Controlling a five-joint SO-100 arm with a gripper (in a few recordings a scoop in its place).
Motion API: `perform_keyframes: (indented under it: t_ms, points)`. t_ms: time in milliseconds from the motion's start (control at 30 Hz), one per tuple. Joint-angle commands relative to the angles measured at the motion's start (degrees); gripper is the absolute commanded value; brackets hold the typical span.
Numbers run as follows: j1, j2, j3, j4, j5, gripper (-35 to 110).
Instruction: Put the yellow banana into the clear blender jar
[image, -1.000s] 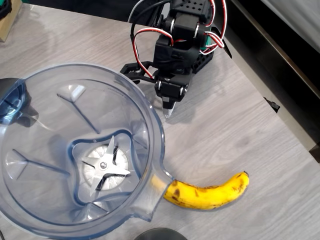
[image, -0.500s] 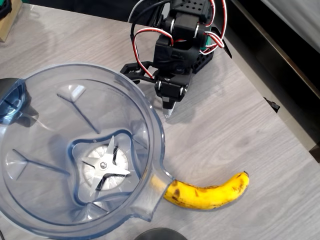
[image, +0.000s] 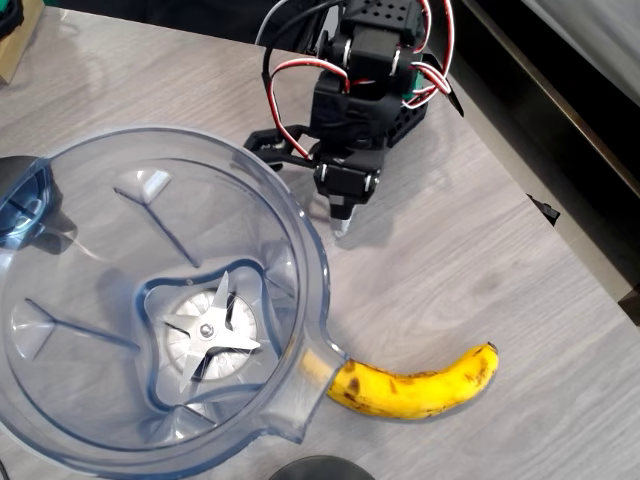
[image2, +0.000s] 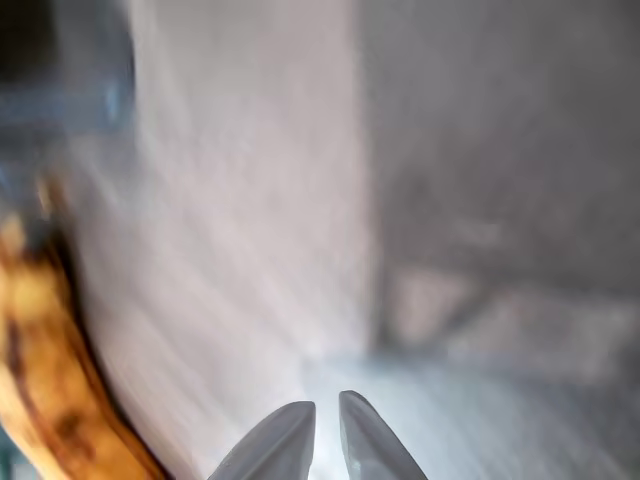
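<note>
Since the earlier frame we record only a slight shift of the gripper (image: 342, 228) along the table (image: 450, 260); its jaws stand nearly closed on nothing. Nearest us, the yellow banana (image: 415, 382) lies on the table, one end against the clear blender jar (image: 300, 250). Beyond, the gripper hangs just beside the jar's rim.

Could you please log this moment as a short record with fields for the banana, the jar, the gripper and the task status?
banana: yellow banana lies on the wooden table, one end against the jar's outer wall
jar: clear blender jar upright, silver blade at bottom, nothing else inside
gripper: gripper apart from the banana, near the jar's rim; jaws nearly together, holding nothing
status: banana not yet picked up
</note>
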Motion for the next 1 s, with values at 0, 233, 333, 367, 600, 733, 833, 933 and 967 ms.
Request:
perform_keyframes:
  t_ms: [0, 233, 333, 367, 600, 733, 833, 933, 967]
  points:
    - [-3.0, 1.8, 0.5, 0.1, -0.2, 0]
    - [-3.4, 1.8, 0.5, -1.3, 0.3, 0]
    - [-5.5, 1.8, 0.4, -2.2, -0.2, 0]
    - [-6.5, 1.8, 0.2, -2.9, 0.1, 0]
    - [-11.0, 1.8, -7.2, -6.4, -1.5, 0]
    - [-13.4, 0.4, -16.5, -10.2, -3.3, 0]
    - [-16.0, -10.3, -26.3, -14.2, -2.3, 0]
    - [-17.7, -29.7, -41.6, -13.7, 0.0, 0]
    - [-18.4, -35.5, -46.6, -12.8, 0.4, 0]
